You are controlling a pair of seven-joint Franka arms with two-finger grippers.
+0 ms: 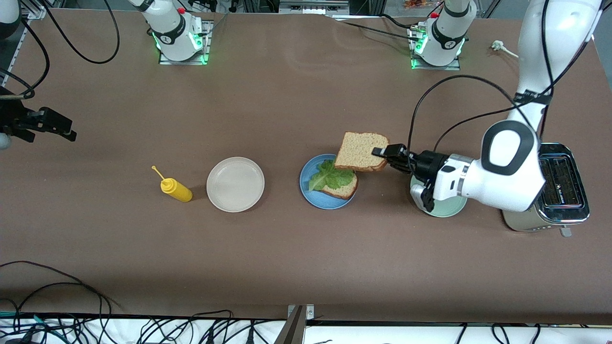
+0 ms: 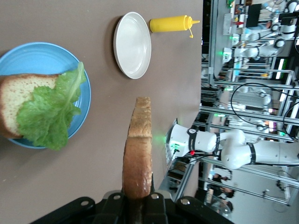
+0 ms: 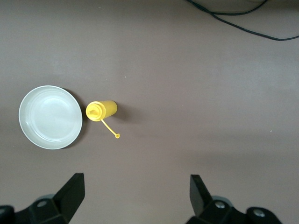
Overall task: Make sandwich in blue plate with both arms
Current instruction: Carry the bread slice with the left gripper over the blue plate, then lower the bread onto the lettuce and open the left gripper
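Observation:
The blue plate [image 1: 309,191] lies mid-table and holds one brown bread slice [image 1: 343,189] with a ruffled green lettuce leaf [image 1: 330,176] on top. My left gripper [image 1: 382,153] is shut on the edge of a second bread slice [image 1: 361,151], which hangs tilted over the plate's rim on the side toward the robots' bases. The left wrist view shows that slice [image 2: 138,154] edge-on between the jaws, with the blue plate [image 2: 42,56] and the lettuce [image 2: 46,112] below. My right gripper [image 1: 67,130] waits open over bare table at the right arm's end, its fingers wide apart [image 3: 138,186].
A beige plate [image 1: 235,184] and a yellow squeeze bottle [image 1: 176,188] lie beside the blue plate, toward the right arm's end. A pale green plate [image 1: 447,209] lies under my left wrist. A steel toaster [image 1: 562,188] stands at the left arm's end.

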